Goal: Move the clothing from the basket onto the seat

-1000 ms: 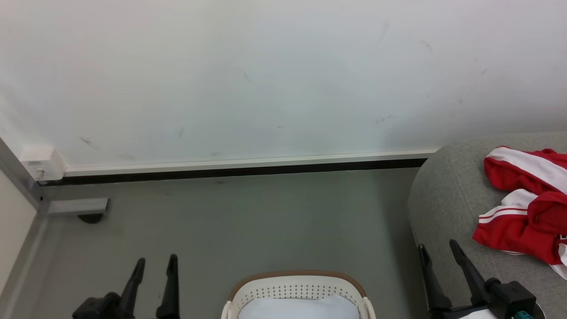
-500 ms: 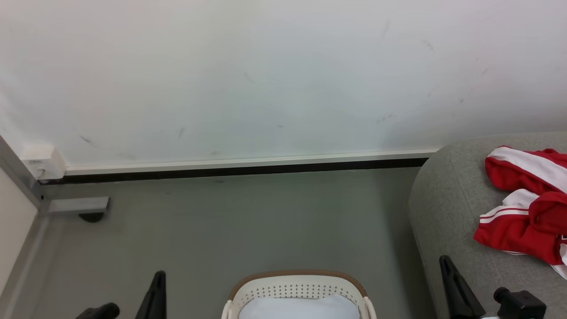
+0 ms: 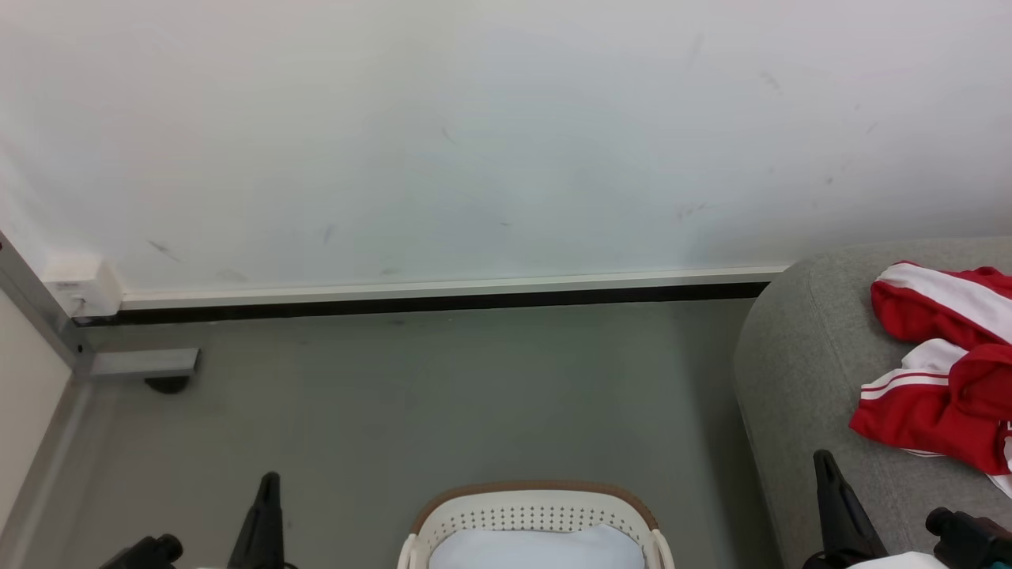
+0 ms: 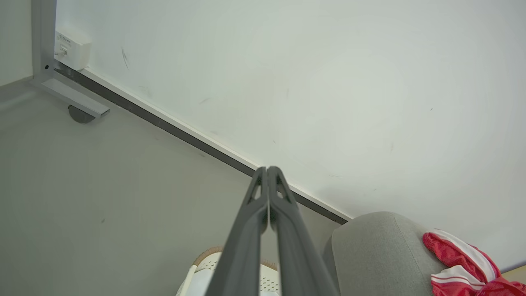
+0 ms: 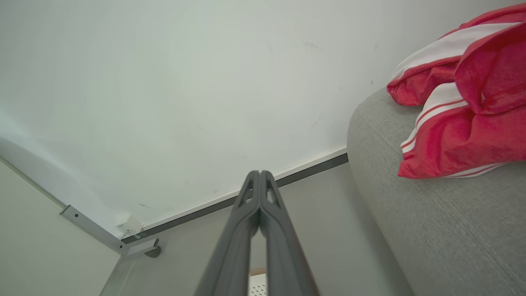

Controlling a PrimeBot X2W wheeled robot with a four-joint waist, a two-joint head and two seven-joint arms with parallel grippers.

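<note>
— Grey floor (image 3: 443,395) is running back to a scuffed white wall (image 3: 474,142), with a dark skirting strip (image 3: 443,300) lying between them. Where is the clothing sitting?

— The clothing (image 3: 941,371) is lying in a crumpled red-and-white heap on the seat (image 3: 798,371), at the robot's right. It is well apart from the basket (image 3: 538,514), which is standing on the floor straight ahead of the robot.

— Is anything red showing in the basket?

— Nothing red is showing in the part the head camera is catching, which is the far rim and the perforated wall. A pale surface is lying inside, and I cannot tell whether that is the basket's bottom or some cloth.

— What are the grippers doing?

— The left gripper (image 3: 269,484) is hanging low to the left of the basket, its fingers pressed together on nothing. The left wrist view is showing the two tips touching. The right gripper (image 3: 824,460) is pointing up near the seat's edge, short of the clothing, and it is likewise pressed together and carrying nothing.

— So how far along is the job looking?

— I am judging it nearly or wholly done, since red garments are resting on the cushion and neither gripper is carrying anything. What may be left is a look into the basket's near part, which is lying below the head view's edge.
</note>
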